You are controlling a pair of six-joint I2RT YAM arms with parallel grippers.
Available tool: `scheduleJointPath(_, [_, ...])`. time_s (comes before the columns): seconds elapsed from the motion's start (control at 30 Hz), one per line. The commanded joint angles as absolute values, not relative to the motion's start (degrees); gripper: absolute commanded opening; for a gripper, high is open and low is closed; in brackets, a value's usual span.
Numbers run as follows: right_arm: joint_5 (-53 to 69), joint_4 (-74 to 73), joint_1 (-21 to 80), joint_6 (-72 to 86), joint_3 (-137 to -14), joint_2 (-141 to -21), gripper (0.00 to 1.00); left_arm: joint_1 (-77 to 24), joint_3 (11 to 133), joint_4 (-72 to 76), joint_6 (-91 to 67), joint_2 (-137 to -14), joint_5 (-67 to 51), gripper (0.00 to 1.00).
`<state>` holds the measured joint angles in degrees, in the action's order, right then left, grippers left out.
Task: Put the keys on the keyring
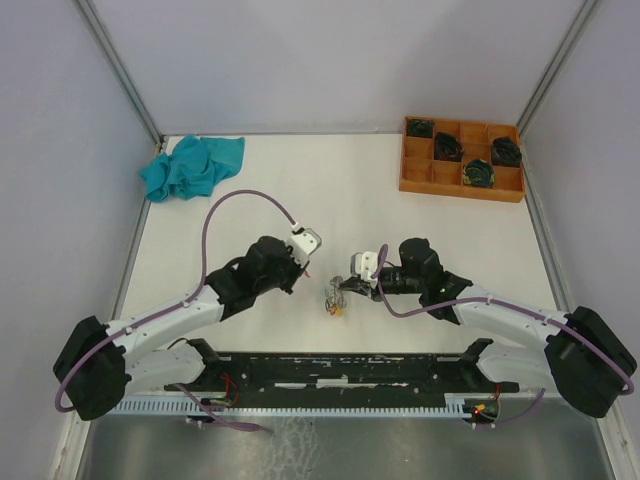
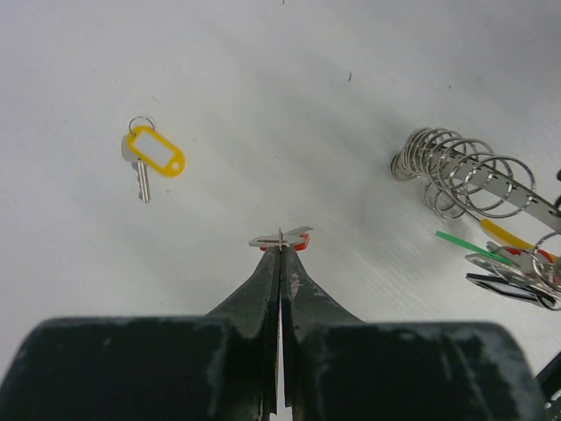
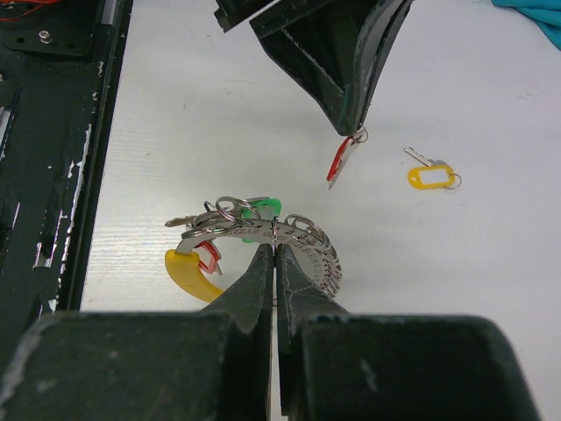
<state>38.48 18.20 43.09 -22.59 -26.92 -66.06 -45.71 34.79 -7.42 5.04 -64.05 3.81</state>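
My left gripper (image 2: 280, 242) is shut on a small metal key with a red tag (image 2: 296, 243), held just above the table. The right wrist view shows that key (image 3: 340, 160) hanging from the left fingertips (image 3: 354, 105). My right gripper (image 3: 275, 239) is shut on the silvery ribbed keyring (image 3: 302, 239), which carries a long yellow tag (image 3: 188, 274), a green-tagged key (image 3: 263, 209) and a red tag (image 3: 209, 257). A key with a yellow tag (image 2: 151, 154) lies loose on the table, beyond the left gripper. From above, the keyring (image 1: 335, 298) sits between both grippers.
A blue cloth (image 1: 192, 166) lies crumpled at the far left. At the far right stands an orange compartment tray (image 1: 406, 184) holding black round coils (image 1: 478, 173). The black mounting rail (image 1: 340, 370) runs along the near edge.
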Motion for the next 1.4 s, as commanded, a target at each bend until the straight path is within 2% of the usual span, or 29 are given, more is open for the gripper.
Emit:
scheduleJointPath(0.0, [37.5, 16.2, 43.2, -22.2, -28.4, -65.5, 0.01, -45.0, 34.6, -2.5, 7.4, -60.6, 1.7, 0.03])
scheduleJointPath(0.4, [38.0, 15.4, 43.2, -22.2, -28.9, -66.2, 0.01, -44.8, 41.3, -23.0, -14.7, -57.9, 6.5, 0.03])
scheduleJointPath(0.63, [37.7, 14.8, 43.2, -22.1, -29.3, -66.6, 0.01, -43.8, 46.7, -27.2, -17.7, -67.8, 8.2, 0.03])
scheduleJointPath(1.2, [37.3, 14.2, 43.2, -22.4, -29.4, -67.1, 0.01, -39.2, 51.0, -11.2, -14.9, -90.2, 9.6, 0.03])
scheduleJointPath(1.37, [37.4, 14.2, 43.2, -22.5, -29.5, -67.2, 0.01, -39.2, 50.6, -11.5, -15.4, -90.9, 10.3, 0.09])
